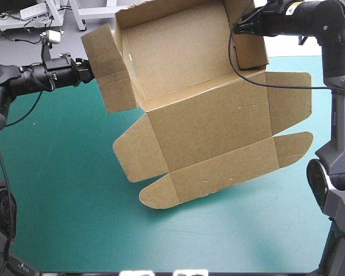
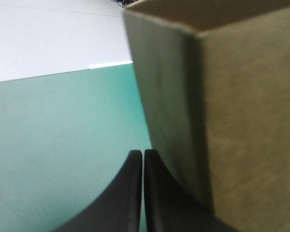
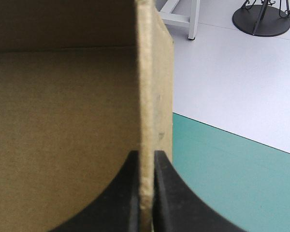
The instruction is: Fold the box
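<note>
Table (image 1: 75, 218) under a smooth teal-green cover; above it you hold the box (image 1: 207, 115) aloft and tilted, a creased sheet of brown board with far walls raised, near lid panel and rounded flaps hanging flat. Step in hand, by judgement: raising the side walls; next you must tuck the left side flap inward. Your right gripper (image 3: 146, 153) pinches the right wall's raw edge; your left gripper (image 2: 138, 152) has fingers pressed together, board just beside
</note>
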Controlling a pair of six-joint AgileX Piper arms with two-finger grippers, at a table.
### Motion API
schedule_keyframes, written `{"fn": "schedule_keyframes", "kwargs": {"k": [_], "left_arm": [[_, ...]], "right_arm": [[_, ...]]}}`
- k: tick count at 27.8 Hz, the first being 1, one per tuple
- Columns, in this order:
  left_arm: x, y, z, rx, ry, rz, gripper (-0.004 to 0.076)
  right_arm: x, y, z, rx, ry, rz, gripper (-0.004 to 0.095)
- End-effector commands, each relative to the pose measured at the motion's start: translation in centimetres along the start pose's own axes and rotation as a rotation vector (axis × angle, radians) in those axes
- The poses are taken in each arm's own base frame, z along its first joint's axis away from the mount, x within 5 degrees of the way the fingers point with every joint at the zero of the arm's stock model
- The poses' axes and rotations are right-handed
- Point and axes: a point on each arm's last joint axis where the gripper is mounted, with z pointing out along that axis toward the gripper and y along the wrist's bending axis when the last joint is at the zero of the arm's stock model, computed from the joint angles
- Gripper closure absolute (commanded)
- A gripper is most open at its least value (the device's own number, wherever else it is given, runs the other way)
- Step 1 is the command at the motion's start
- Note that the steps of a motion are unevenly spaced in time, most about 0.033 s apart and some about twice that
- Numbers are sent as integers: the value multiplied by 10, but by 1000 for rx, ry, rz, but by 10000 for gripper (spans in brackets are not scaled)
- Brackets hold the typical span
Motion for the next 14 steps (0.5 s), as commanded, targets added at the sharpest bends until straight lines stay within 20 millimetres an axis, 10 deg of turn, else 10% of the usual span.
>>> {"fn": "schedule_keyframes", "kwargs": {"k": [1, 14], "left_arm": [[-25, -56, -21, 96, -53, 123, 679], [-18, -83, 0, 167, 10, 91, 387]], "right_arm": [[-13, 13, -33, -22, -78, -13, 931], [-13, 11, -33, 1, -74, -22, 931]]}}
